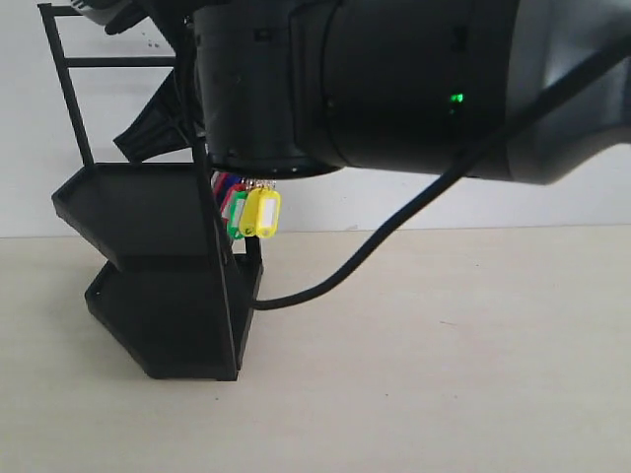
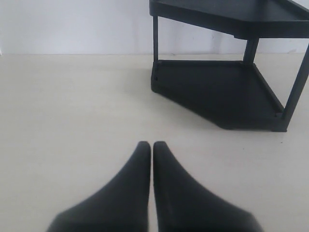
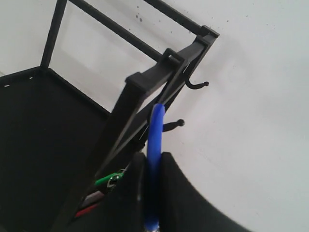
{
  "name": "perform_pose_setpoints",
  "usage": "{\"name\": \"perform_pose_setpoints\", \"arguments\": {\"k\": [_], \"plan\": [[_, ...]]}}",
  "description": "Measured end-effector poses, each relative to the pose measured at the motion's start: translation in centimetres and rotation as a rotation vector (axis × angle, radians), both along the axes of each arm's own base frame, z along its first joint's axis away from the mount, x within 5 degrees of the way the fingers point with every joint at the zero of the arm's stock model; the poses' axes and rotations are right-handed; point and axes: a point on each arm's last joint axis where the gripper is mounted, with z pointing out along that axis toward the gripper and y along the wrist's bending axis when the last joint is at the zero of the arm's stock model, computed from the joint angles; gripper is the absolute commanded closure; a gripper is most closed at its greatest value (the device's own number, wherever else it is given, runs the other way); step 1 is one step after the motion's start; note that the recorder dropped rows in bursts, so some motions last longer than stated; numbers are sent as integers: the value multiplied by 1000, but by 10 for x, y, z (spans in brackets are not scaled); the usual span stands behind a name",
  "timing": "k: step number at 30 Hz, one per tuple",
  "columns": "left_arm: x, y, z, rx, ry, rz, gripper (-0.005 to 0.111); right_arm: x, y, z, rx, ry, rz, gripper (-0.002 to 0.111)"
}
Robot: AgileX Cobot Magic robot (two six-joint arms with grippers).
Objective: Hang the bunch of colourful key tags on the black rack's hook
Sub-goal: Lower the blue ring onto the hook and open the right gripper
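the fingers [image 3: 186,193] of the right gripper [image 3: 153,162] pinch the blue loop [image 3: 156,125] of the colourful key tag bunch [image 1: 254,209], whose tags hang beside the black rack [image 1: 148,256], level with its upper shelf [image 1: 118,197]. the hook [image 3: 174,125] juts out just beside the loop; whether the loop sits on it, i cannot tell. the left gripper [image 2: 152,145] is pressed together and empty over the table [image 2: 72,106].

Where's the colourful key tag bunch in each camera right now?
Exterior view: the colourful plastic key tag bunch hangs under the big black arm, beside the tall black metal rack.
Left wrist view: not in it; only the rack and the shut left claw.
Right wrist view: its blue loop pinched in the right claw, beside the rack's post.
Shared landmark: the rack.
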Motion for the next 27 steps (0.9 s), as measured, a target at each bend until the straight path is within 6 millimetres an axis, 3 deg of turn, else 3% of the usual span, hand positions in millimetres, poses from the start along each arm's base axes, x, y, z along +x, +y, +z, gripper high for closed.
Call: {"name": "perform_pose_setpoints", "arguments": {"k": [11,15,20,27], "plan": [[0,0,0,0,0,0,102,1,0,-3,-6,4,-8,107],[0,0,0,0,0,0,102,1,1,-2,-5,4,-3,90],[0,0,0,0,0,0,102,1,2,0,1,-2,11,57],[0,0,0,0,0,0,102,2,-5,-1,5,0,-73,56]]}}
